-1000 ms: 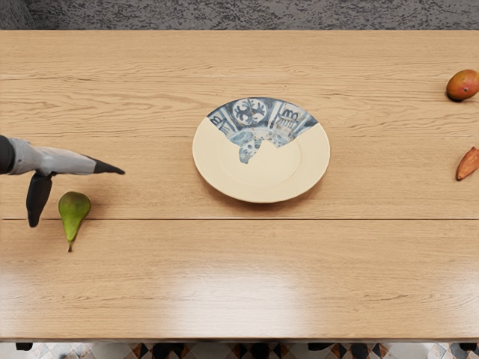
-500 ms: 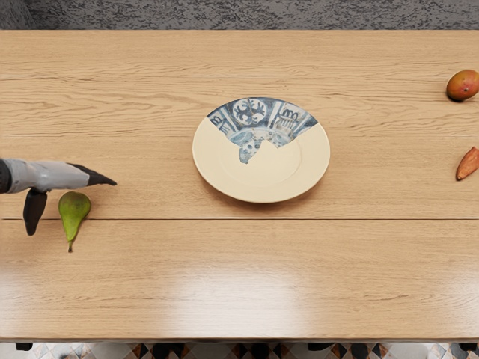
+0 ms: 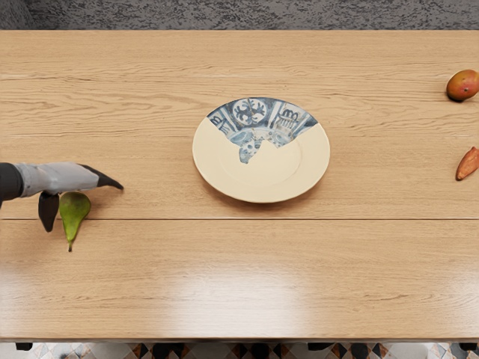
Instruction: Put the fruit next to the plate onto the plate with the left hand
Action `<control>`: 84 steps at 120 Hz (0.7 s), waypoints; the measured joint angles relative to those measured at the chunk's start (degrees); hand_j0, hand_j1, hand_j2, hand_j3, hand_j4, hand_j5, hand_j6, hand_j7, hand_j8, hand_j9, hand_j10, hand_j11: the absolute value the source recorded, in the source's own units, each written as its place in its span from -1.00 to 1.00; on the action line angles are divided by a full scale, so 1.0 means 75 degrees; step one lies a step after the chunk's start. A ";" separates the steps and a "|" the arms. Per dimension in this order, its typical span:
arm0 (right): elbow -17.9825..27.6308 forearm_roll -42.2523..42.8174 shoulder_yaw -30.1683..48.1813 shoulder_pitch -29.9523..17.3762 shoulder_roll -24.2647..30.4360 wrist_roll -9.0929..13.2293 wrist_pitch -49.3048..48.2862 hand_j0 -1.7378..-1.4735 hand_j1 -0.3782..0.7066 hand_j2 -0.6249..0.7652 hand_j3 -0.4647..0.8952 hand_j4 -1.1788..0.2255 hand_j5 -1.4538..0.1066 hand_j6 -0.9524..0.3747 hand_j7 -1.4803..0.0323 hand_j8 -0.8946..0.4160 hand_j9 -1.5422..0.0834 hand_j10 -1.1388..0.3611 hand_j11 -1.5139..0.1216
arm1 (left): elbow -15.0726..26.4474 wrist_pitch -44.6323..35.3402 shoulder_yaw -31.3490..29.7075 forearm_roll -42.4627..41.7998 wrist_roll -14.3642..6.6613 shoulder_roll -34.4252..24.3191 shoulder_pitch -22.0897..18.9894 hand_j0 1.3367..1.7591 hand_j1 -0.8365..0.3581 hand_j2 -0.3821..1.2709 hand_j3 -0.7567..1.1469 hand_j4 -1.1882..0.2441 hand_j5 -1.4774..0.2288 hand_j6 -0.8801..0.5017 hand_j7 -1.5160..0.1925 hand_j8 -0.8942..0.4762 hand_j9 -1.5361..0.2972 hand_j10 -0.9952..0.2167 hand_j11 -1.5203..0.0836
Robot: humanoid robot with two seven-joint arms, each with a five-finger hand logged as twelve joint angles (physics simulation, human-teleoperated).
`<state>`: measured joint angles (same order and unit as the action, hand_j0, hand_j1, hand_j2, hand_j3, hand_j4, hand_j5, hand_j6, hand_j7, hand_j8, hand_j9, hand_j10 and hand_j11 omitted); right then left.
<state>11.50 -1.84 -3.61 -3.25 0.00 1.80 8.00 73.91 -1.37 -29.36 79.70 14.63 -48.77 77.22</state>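
Note:
A green pear point(image 3: 73, 213) lies on the wooden table near the left edge, stem toward me, well to the left of the plate point(image 3: 224, 168). The plate is cream with a blue pattern on its far part and holds nothing. My left hand point(image 3: 81, 200) comes in from the left edge and hovers at the pear's far end. Its dark fingers point(image 3: 105, 181) stretch out just past the pear's top, and the thumb hangs down close by the pear's left side. The hand is open and has no grip on the fruit.
A red-orange mango point(image 3: 462, 84) sits at the far right edge of the table. An orange-brown fruit point(image 3: 467, 163) lies below it, also at the right edge. The table's front edge runs along the bottom of the view.
The left hand has dropped toward the pear. Its thumb has swung right, from well left of the fruit to close beside it. The pear has not moved.

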 joint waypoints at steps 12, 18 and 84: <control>0.0001 0.0000 0.0000 0.0000 0.0000 0.0001 0.0000 -0.40 -0.88 -0.11 -0.32 0.64 0.81 0.39 0.91 0.32 0.85 0.48 0.80 | 0.0012 -0.0292 0.0039 0.0002 0.0004 -0.0080 -0.0089 0.52 0.72 -0.50 -0.20 0.46 0.53 0.07 0.57 0.10 0.48 0.41 0.68; 0.0001 0.0000 0.0000 0.0000 0.0000 0.0000 0.0000 -0.40 -0.88 -0.11 -0.32 0.64 0.81 0.39 0.91 0.32 0.85 0.48 0.80 | 0.0027 -0.0421 0.0055 0.0002 0.0007 -0.0103 -0.0152 0.52 0.71 -0.50 -0.20 0.46 0.52 0.06 0.56 0.09 0.48 0.41 0.67; 0.0001 0.0000 0.0000 0.0000 0.0000 0.0000 0.0000 -0.40 -0.88 -0.11 -0.32 0.64 0.81 0.39 0.91 0.32 0.85 0.48 0.80 | 0.0827 -0.1008 0.0163 0.0004 0.0099 -0.0886 -0.0558 0.52 0.67 -0.49 -0.20 0.43 0.49 0.03 0.53 0.06 0.45 0.37 0.64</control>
<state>11.51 -1.84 -3.60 -3.25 0.00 1.80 8.00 80.11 -8.93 -28.14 79.73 15.37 -55.42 73.03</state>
